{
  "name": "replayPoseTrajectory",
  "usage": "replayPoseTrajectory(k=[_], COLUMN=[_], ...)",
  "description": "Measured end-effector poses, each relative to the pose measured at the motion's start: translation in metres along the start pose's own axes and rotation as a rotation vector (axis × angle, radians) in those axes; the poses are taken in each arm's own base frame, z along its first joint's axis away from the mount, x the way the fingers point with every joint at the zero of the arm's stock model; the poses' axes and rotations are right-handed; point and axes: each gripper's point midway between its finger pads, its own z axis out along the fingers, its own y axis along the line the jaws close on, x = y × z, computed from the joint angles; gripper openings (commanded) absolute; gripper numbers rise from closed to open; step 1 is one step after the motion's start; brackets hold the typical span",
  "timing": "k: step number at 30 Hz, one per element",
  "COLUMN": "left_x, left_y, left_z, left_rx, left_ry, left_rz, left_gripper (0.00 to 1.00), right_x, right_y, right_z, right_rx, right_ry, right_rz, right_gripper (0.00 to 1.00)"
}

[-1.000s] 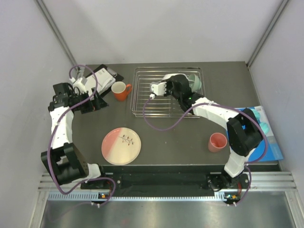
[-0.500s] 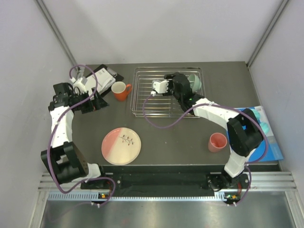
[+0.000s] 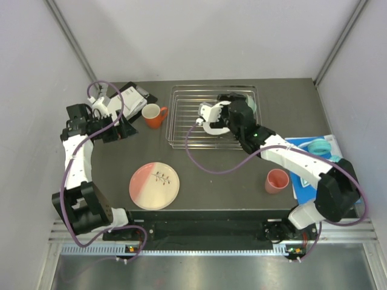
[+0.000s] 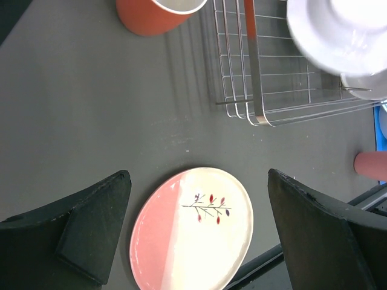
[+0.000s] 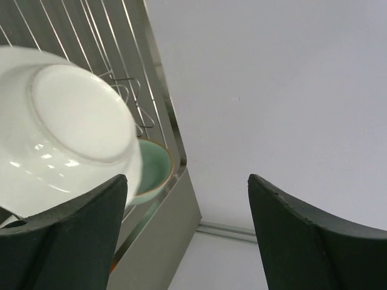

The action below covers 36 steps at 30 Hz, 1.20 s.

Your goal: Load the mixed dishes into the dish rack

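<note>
The dish rack stands at the back middle of the table. A white plate leans inside it, underside toward my right wrist camera, and shows again as the white plate. The mint green bowl sits in the rack's back right corner. My right gripper hovers over the rack, open, with the plate just beside its left finger. The orange mug stands left of the rack. The pink-and-cream plate lies near the front. The salmon cup stands front right. My left gripper is open and empty.
A black-and-white booklet lies at the back left behind my left arm. A blue sheet with turquoise rings sits at the right edge. Grey walls close the table in on three sides.
My right gripper has opened and let go of the white plate, which now rests in the rack. The right arm's elbow has swung right and forward. The left arm has not moved.
</note>
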Motion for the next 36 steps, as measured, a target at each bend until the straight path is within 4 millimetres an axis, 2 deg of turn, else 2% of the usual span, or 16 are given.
replayPoseTrajectory(k=[6,14,18,19,20,23,26,28,32,36], left_x=[-0.004,-0.005,-0.01,-0.012,-0.014,-0.017,-0.011,-0.005,0.005,0.009], left_y=[-0.005,-0.006,-0.012,-0.014,-0.017,-0.029,-0.051,-0.066,-0.085,-0.095], left_z=[-0.005,-0.006,-0.005,-0.005,-0.003,0.004,0.017,0.025,0.036,0.043], left_rx=[0.001,0.004,0.036,0.045,0.058,0.08,0.116,0.139,0.158,0.157], left_ry=[-0.017,-0.022,-0.041,-0.048,-0.055,-0.057,-0.028,-0.005,0.029,0.037], left_rz=[0.016,0.02,0.018,0.019,0.02,0.051,0.109,0.151,0.211,0.253], left_gripper=[0.99,0.99,0.99,0.99,0.99,0.99,0.99,0.99,0.99,0.99], right_x=[-0.007,-0.002,0.0,0.0,-0.001,-0.016,-0.03,-0.033,-0.027,-0.004], right_y=[-0.009,0.001,0.011,0.013,0.014,0.007,-0.007,-0.009,0.011,0.058], right_z=[-0.024,-0.031,-0.031,-0.031,-0.03,-0.025,-0.026,-0.029,-0.028,-0.036], right_rx=[0.012,-0.011,-0.042,-0.052,-0.069,-0.092,-0.086,-0.089,-0.154,-0.201], right_ry=[-0.026,-0.016,0.004,0.01,0.021,0.023,0.008,0.015,0.053,0.115], right_rz=[0.041,0.08,0.155,0.178,0.214,0.38,0.573,0.717,0.998,1.278], right_gripper=[0.83,0.84,0.86,0.91,0.99,1.0,1.0,1.0,1.0,1.0])
